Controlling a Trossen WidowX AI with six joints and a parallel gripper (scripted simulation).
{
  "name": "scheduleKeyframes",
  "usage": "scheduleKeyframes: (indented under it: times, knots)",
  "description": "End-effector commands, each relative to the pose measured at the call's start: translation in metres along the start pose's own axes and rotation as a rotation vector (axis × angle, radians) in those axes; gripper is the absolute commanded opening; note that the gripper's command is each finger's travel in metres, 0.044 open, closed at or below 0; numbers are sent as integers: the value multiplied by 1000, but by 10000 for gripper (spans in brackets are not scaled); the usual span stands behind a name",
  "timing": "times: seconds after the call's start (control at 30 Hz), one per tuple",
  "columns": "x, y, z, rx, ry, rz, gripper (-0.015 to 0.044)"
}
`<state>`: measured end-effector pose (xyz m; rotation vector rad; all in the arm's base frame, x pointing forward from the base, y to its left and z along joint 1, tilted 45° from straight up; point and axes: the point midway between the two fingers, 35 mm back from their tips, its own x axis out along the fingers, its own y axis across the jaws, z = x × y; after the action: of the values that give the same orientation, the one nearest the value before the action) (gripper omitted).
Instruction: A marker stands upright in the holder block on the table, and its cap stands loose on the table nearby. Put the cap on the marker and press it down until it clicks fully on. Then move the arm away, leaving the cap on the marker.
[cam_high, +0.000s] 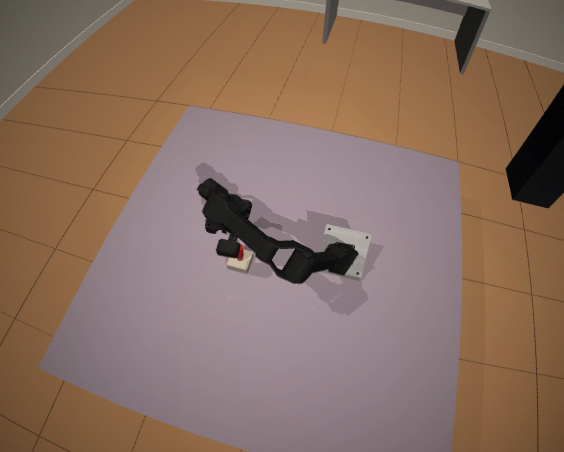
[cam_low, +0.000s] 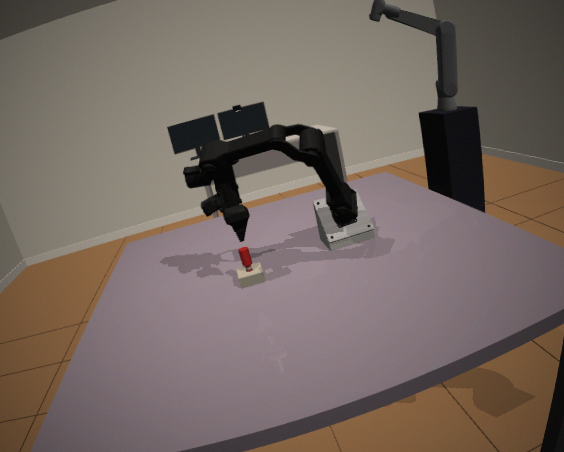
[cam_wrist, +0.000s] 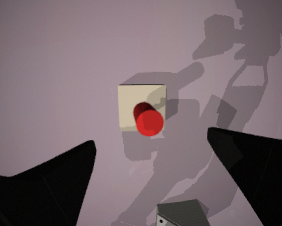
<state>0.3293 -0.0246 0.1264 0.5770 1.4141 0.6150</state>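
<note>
The red cap (cam_high: 240, 253) (cam_low: 245, 256) (cam_wrist: 150, 123) sits on top of the marker, roughly upright over the cream holder block (cam_high: 239, 265) (cam_low: 251, 279) (cam_wrist: 126, 95). A short grey and red bit of the marker (cam_low: 249, 269) shows between cap and block; the rest is hidden. I cannot tell whether the cap is fully pressed on. My gripper (cam_low: 242, 239) (cam_wrist: 153, 140) is open and empty, pointing down just above the cap. In the wrist view its fingers stand wide apart, one on each side, clear of the cap. In the top view the fingertips are mostly hidden.
The arm's grey base plate (cam_high: 365, 252) (cam_low: 345, 234) stands to the right of the block. The arm (cam_high: 248, 234) (cam_low: 252, 147) arches from it over the table (cam_high: 165, 325) (cam_low: 320, 325). A desk with monitors (cam_low: 243, 120) and another arm on a black pedestal (cam_low: 452, 150) stand beyond the table.
</note>
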Motion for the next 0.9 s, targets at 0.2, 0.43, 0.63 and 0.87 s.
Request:
scheduleKeyframes:
  times: [0.2,0.43,0.63,0.87]
  knots:
    - [9,-2,-1,80,11,2,204]
    - [9,-2,-1,80,11,2,20]
    - [9,-2,-1,80,11,2,0]
    - [12,-2,-1,80,11,3,0]
